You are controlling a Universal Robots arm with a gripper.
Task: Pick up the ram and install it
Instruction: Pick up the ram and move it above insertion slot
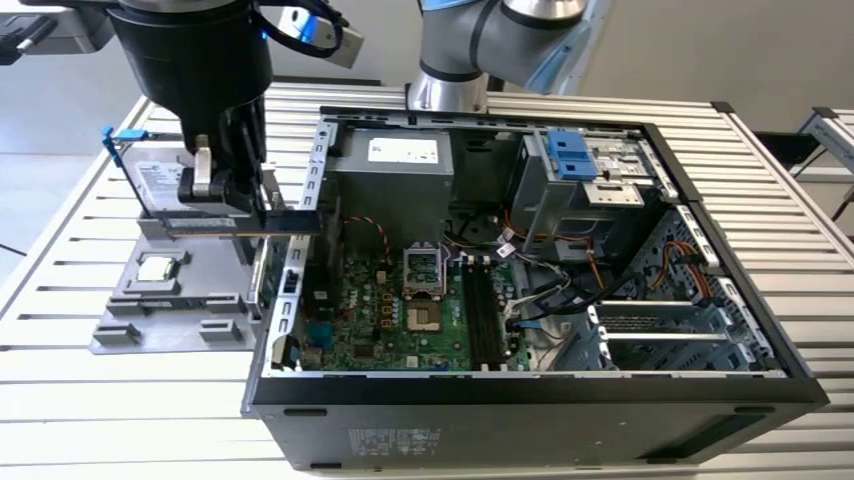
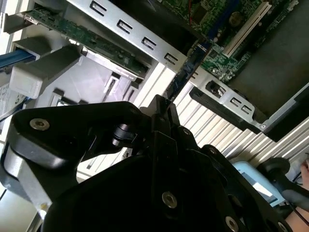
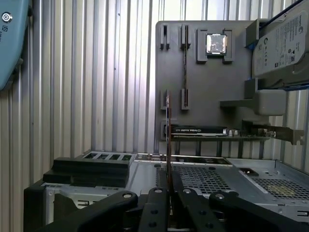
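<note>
The ram [image 1: 291, 224] is a thin dark stick held level in my gripper [image 1: 247, 205], which is shut on it. It hangs above the gap between the grey parts tray [image 1: 127, 335] and the open computer case's near wall [image 1: 320, 150], on the exterior view's left. In the first wrist view the ram [image 3: 168, 140] shows edge-on, rising from between the fingers of the gripper [image 3: 168, 191]. In the second wrist view the ram [image 2: 186, 77] reaches from the gripper [image 2: 161, 104] toward the case's edge. The motherboard's black slots [image 1: 483, 315] lie inside the case, apart from the ram.
The tray carries a square silver processor [image 1: 158, 268], a hard drive [image 3: 285, 43] in a blue frame and a long card [image 3: 203, 130]. Inside the case [image 1: 747, 385] are a power supply [image 1: 400, 160], drive cages and loose cables [image 1: 561, 290]. The slatted table [image 1: 80, 400] surrounds everything.
</note>
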